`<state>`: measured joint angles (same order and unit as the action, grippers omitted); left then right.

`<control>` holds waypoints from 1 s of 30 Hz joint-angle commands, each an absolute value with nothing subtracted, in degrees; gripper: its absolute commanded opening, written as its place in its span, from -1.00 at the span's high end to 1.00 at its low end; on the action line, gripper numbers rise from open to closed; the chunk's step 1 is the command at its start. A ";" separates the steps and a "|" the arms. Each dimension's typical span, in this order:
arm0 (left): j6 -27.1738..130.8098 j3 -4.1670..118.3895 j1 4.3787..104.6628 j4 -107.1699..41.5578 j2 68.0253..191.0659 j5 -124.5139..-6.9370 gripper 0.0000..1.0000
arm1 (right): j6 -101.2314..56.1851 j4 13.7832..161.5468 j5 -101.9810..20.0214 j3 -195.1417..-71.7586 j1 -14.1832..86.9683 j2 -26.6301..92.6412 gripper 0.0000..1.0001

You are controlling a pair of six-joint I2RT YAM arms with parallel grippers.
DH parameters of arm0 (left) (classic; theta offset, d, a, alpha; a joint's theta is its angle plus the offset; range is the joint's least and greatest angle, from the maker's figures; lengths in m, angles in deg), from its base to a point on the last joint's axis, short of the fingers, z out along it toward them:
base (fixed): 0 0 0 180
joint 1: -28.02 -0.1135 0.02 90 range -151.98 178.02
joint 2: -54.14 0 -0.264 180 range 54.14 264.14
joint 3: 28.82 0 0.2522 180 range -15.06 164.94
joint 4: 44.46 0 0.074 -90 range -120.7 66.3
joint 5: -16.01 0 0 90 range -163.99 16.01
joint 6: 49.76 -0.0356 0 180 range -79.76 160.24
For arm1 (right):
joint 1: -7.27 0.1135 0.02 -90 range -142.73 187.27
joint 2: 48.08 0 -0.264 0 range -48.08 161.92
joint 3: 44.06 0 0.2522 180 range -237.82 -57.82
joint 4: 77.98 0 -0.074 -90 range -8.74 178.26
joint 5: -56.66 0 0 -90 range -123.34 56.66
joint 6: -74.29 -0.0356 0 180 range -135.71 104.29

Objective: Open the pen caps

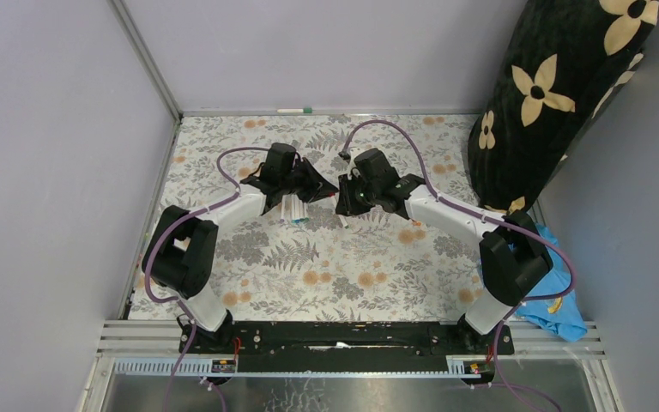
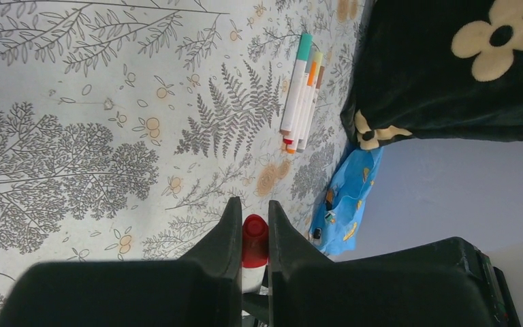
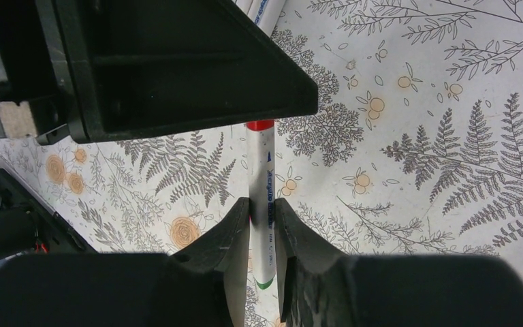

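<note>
Two claws meet mid-bench: left claw (image 2: 253, 208) pinches red cap (image 2: 255, 238); right claw (image 3: 261, 202) flanks white barrel (image 3: 264, 163), grip unclear. Spare pens (image 2: 301, 95) lie near cushion (image 2: 436, 68); open bench (image 1: 326, 283) toward near edge.

Mid-table: left gripper (image 1: 324, 190) at 9 o'clock of right gripper (image 1: 344, 202), one pen (image 3: 265, 197) bridging them, its cap (image 2: 255, 238) between the left fingers. Pen bundle (image 2: 301, 95) on table (image 1: 335, 283) near cushion (image 1: 558, 129). Cushion at 2 o'clock; cloth (image 1: 564, 311) at 4 o'clock.
</note>
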<state>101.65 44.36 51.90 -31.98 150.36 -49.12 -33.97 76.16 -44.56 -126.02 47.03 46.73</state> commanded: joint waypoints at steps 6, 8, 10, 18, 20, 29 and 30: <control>104.92 44.19 52.85 -35.82 148.57 -46.47 1.00 | -35.00 81.47 -45.45 -129.09 47.61 48.78 0.52; 105.17 44.12 52.89 -35.97 148.65 -46.71 1.00 | -35.06 81.74 -45.53 -129.01 47.70 48.86 0.52; 105.33 44.18 52.89 -36.28 148.79 -46.74 1.00 | -34.99 81.92 -45.73 -128.92 47.64 49.10 0.51; 105.62 44.75 53.11 -36.43 149.44 -46.67 1.00 | -35.41 83.42 -47.44 -128.13 47.69 49.14 0.36; 105.72 44.79 53.30 -36.51 149.55 -46.52 1.00 | -35.28 83.27 -47.06 -128.18 47.69 49.04 0.37; 105.06 45.08 53.25 -34.82 149.10 -49.06 1.00 | -34.93 82.33 -44.89 -126.62 47.65 48.21 1.00; 105.02 45.21 53.13 -34.41 149.12 -49.91 1.00 | -34.99 82.30 -44.79 -126.12 47.63 48.03 1.00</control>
<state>104.64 44.14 52.69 -32.57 150.36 -48.86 -34.63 79.59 -44.39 -126.37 46.97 49.07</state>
